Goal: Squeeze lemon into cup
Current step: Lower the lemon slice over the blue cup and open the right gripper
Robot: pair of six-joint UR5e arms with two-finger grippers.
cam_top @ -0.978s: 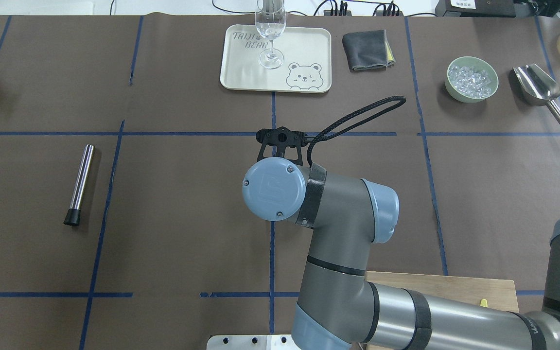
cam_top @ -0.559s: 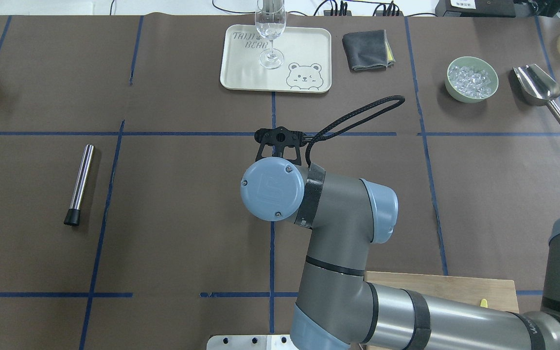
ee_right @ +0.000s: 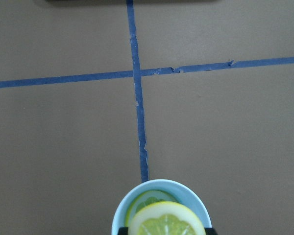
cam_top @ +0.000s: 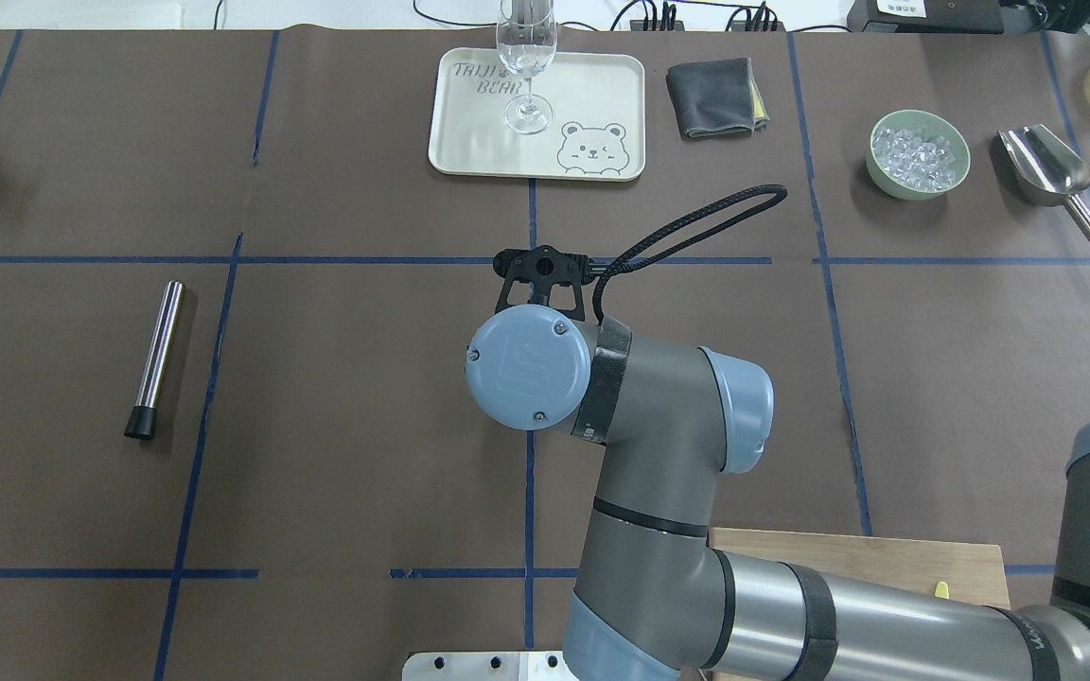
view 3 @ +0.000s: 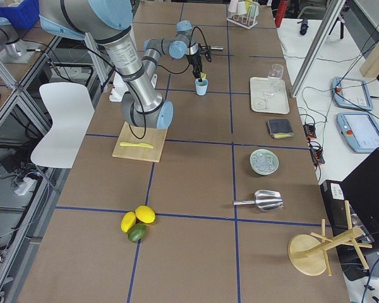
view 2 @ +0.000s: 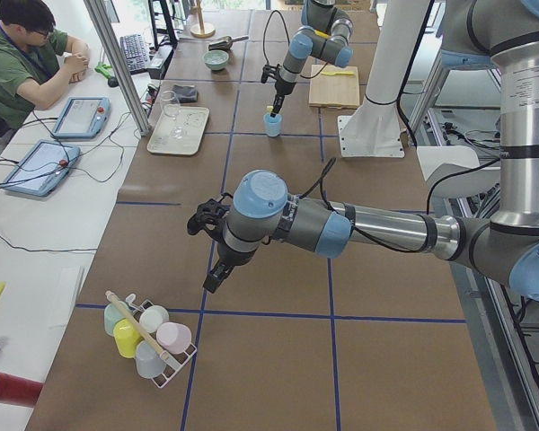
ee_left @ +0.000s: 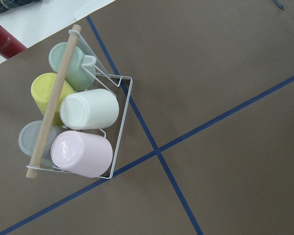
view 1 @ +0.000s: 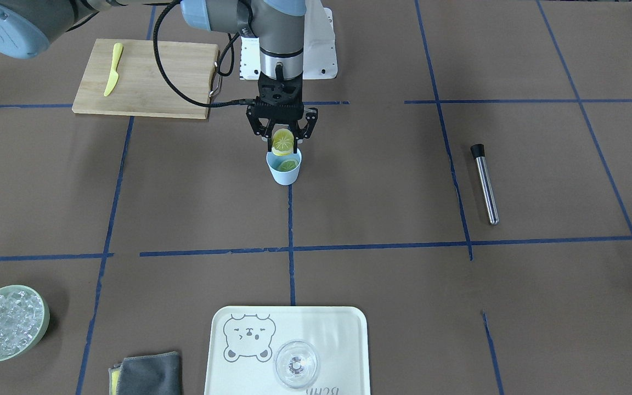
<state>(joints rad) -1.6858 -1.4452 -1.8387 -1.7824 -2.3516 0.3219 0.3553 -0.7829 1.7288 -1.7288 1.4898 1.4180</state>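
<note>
The right arm (cam_top: 677, 426) has slid a tiny bit left in the overhead view. The right tool (view 1: 283, 144) pinches the lemon half (view 1: 283, 140) just above the light-blue cup (view 1: 284, 173) on the surface (view 1: 376, 192).

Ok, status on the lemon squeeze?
Right gripper shut on lemon half, directly above light-blue cup. Slice lying inside cup. Left gripper by cup rack, state unclear. Nothing in the way.

lemon (view 1: 283, 142) above cup (view 1: 284, 175) | slice (view 1: 289, 164) in cup | glass (view 1: 295, 365) on tray (view 1: 343, 340) | knife (view 1: 112, 70) on board (view 1: 157, 82)
</note>
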